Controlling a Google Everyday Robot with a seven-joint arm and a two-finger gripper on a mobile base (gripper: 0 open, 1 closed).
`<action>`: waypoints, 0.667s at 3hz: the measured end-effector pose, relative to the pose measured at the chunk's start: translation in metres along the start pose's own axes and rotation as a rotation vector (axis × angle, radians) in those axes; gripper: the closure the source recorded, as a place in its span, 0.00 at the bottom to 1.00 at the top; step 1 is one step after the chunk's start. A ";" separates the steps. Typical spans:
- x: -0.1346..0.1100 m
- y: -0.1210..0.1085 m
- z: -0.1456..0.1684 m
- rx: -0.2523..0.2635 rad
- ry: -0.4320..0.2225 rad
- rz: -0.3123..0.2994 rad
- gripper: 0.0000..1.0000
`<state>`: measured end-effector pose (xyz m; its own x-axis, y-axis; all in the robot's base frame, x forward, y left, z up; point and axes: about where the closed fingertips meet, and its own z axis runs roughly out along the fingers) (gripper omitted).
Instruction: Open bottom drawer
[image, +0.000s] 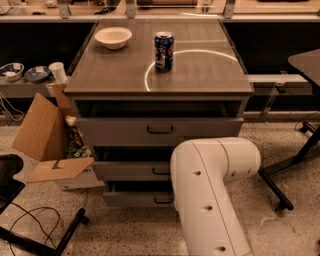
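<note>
— Across the middle of the view, what stood?
— A grey cabinet (160, 75), with the robot's white arm (210, 190) before its lower right.
— And the bottom drawer (135, 199)?
— Lowest, near the floor, its right end behind the arm, with a dark gap above its front.
— The gripper?
— Hidden behind the arm; I could not tell how its jaws stood.
— On top?
— A white bowl (113, 37) and a blue soda can (164, 51), apart.

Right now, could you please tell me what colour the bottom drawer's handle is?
The handle is dark, nearly black; camera view. The gripper is not in view.
</note>
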<state>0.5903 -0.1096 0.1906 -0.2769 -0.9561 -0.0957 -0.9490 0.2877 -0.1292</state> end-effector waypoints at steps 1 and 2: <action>0.000 -0.001 -0.005 0.000 0.000 0.000 0.66; -0.001 -0.001 -0.005 0.000 0.000 0.000 0.42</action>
<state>0.5904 -0.1095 0.1960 -0.2768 -0.9561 -0.0957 -0.9490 0.2877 -0.1293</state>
